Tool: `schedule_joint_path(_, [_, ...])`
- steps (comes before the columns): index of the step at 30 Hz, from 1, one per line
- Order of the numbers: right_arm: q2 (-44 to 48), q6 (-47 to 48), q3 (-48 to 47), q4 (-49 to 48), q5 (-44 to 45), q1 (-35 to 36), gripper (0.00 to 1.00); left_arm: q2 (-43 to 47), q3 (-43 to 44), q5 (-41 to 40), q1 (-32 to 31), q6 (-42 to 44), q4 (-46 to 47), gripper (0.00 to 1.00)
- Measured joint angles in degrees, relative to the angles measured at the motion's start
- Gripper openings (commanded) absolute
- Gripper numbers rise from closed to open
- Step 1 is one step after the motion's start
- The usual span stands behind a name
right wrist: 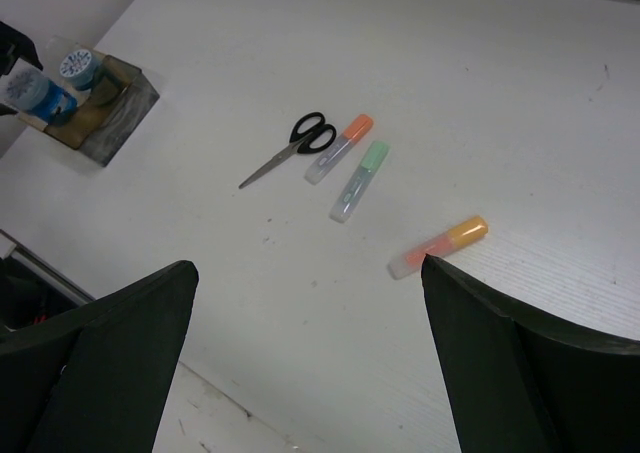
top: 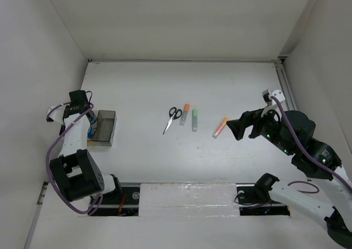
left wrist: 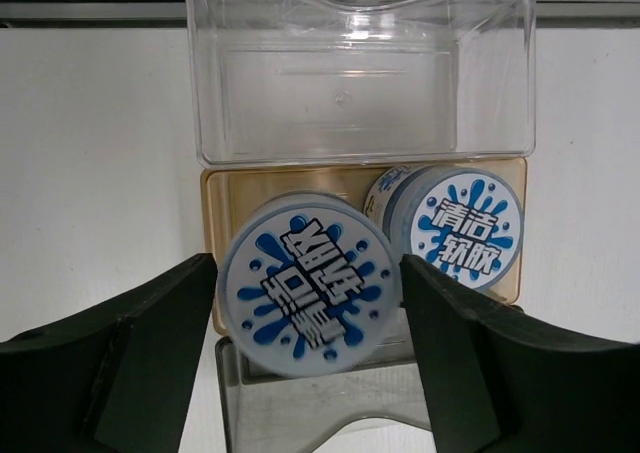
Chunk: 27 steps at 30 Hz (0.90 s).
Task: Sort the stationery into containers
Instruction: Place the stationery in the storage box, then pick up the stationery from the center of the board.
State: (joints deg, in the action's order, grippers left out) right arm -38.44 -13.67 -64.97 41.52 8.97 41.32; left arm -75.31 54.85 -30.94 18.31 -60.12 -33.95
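Left jaws: pinching blue-and-white roll (left wrist: 305,283) above amber bin (top: 113,129), far left of table (top: 220,89); second roll (left wrist: 460,228) inside. Best: lower beside it, clear of rim, then release. Right jaws: spread, near highlighter (right wrist: 440,245).

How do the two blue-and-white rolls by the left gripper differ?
The nearer roll is held between the fingers of the left gripper above the amber bin; the other roll lies inside that bin, at its right wall. The nearer roll's lettering is white outlined in blue and turned round; the other roll's is the same but upright. Both are round with blue splash labels.
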Motion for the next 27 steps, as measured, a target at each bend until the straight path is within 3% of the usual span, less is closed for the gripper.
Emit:
schedule_joint_path(3, [0.07,0.00,0.00,-0.02,0.00,0.00,1.00,0.02,0.00,-0.44,-0.68,-0.35,0.13,0.91])
schedule_joint_path(6, [0.13,0.00,0.00,0.00,0.00,0.00,1.00,0.02,0.00,-0.66,-1.05,-0.66,0.22,0.97])
schedule_joint_path(14, [0.02,0.00,-0.02,0.00,0.00,0.00,1.00,1.53,0.00,-0.44,-1.05,-0.02,0.28,1.00])
schedule_joint_path(21, [-1.20,0.00,-0.22,0.00,0.04,0.00,1.00,12.50,0.07,3.19,-1.46,5.05,3.63,1.00])
schedule_joint_path(24, [-1.40,0.00,-0.24,0.00,0.52,0.00,1.00,15.23,0.39,6.32,-6.03,9.16,7.41,1.00])
schedule_joint_path(27, [-1.38,-0.02,-0.92,0.11,1.60,0.00,1.00,12.72,2.49,11.87,-16.59,14.53,12.39,1.00])
